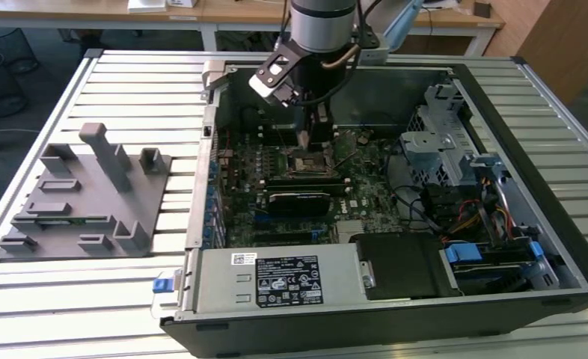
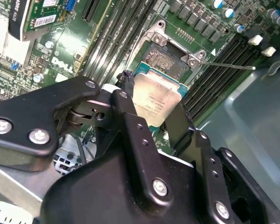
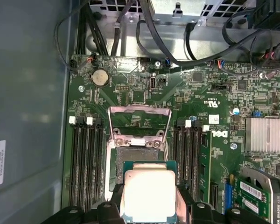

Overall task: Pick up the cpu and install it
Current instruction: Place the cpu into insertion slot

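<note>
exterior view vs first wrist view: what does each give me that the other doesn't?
Exterior view: the grey fixture tray on the slatted table beside the open computer case, with the arm above it. First wrist view: the cpu clamped in the gripper by the open socket, the load plate raised, and a coin cell. Shared: the green motherboard and the gripper.

Bright, even light; glare washes out cpu (image 3: 147, 193) top.
</note>
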`<state>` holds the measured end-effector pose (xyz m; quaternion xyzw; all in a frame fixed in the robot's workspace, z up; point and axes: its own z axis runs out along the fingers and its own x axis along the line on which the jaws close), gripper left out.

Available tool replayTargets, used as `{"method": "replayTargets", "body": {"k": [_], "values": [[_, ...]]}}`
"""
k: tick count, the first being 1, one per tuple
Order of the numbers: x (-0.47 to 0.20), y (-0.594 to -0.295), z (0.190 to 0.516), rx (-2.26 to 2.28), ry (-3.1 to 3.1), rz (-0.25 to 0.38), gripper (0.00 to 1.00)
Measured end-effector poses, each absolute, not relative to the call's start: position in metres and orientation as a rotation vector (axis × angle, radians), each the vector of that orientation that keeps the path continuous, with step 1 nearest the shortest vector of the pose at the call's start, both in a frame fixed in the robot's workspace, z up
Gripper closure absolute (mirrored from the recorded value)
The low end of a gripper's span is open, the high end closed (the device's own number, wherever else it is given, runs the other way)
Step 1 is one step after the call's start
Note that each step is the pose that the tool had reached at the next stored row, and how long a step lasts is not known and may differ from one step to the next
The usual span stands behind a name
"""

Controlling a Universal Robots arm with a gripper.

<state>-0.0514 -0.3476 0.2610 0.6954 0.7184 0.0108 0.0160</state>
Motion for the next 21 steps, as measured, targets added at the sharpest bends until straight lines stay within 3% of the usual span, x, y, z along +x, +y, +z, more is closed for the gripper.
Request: {"method": "replayTargets", "body": {"k": [21], "values": [[-0.051, -0.344, 0.234, 2.168, 2.229, 0.033, 0.47]]}}
